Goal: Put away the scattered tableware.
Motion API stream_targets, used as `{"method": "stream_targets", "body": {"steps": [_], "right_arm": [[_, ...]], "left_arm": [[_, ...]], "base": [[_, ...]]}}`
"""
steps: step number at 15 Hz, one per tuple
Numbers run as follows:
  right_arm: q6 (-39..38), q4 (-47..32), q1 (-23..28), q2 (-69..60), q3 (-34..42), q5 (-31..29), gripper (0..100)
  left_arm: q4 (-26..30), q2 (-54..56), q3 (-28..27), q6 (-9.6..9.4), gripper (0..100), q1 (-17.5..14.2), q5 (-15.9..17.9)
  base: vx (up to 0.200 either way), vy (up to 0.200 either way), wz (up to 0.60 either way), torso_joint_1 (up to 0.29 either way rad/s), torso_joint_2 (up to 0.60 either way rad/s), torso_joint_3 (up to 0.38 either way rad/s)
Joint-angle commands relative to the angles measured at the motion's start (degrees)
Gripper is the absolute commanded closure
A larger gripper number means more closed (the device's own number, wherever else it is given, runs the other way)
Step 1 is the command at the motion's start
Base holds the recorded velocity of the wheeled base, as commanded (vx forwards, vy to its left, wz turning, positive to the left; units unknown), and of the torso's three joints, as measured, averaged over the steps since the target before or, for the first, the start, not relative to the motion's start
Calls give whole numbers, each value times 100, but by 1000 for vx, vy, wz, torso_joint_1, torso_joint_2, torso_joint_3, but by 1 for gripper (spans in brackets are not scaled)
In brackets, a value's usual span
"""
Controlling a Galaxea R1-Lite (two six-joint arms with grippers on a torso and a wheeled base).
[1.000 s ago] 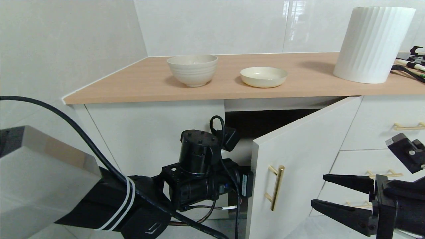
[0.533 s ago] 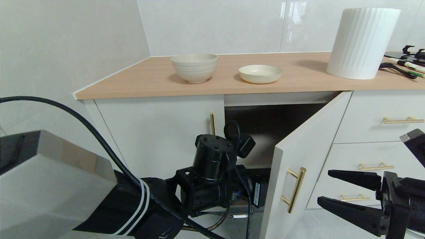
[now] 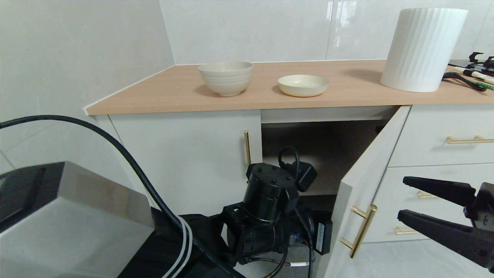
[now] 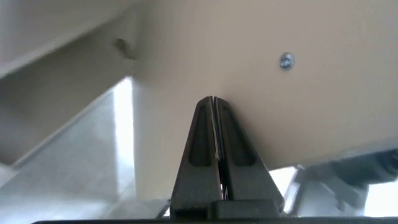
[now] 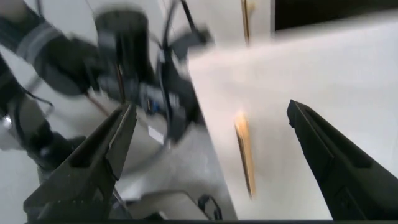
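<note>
Bowl [image 3: 225, 78] and shallow dish [image 3: 303, 85] sit on countertop [image 3: 162, 92], above both grippers. Right gripper [image 3: 402, 197] gapes empty beside open cabinet door [image 3: 370, 162], likely nearer the dish. Left gripper [image 4: 213, 102] closed, empty.

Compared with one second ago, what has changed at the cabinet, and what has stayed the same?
The cabinet door has swung further open. The left arm moved right with it, and the shut left gripper rests against a pale panel, seemingly the door's inner face. The right gripper shifted rightward and remains open. The bowl and shallow dish stayed on the counter.
</note>
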State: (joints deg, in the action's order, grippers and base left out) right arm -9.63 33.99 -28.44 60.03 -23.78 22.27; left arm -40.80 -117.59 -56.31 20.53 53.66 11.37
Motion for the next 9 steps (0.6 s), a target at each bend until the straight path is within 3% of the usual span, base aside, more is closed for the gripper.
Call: {"method": "stream_targets", "body": {"steps": [1,2,6,9], "right_arm": [[-83,3,-4,-334,-126,14,0],[-100,3,-4,-360,-135,14,0],[-171,-24,-4,-571,-232,14,0],[-180,-226,-4,-580,-302,23,0]], "left_arm": [[2,-18,-170,4,100,285,-12],[11,-18,-223,4,100,329,-12],[28,-423,-1005,4,100,1129,-100],[406,-449,-1277,4,100,1639,-109]], "base": [[0,0,0,0,0,0],[0,0,0,0,0,0],[0,0,0,0,0,0],[0,0,0,0,0,0]]}}
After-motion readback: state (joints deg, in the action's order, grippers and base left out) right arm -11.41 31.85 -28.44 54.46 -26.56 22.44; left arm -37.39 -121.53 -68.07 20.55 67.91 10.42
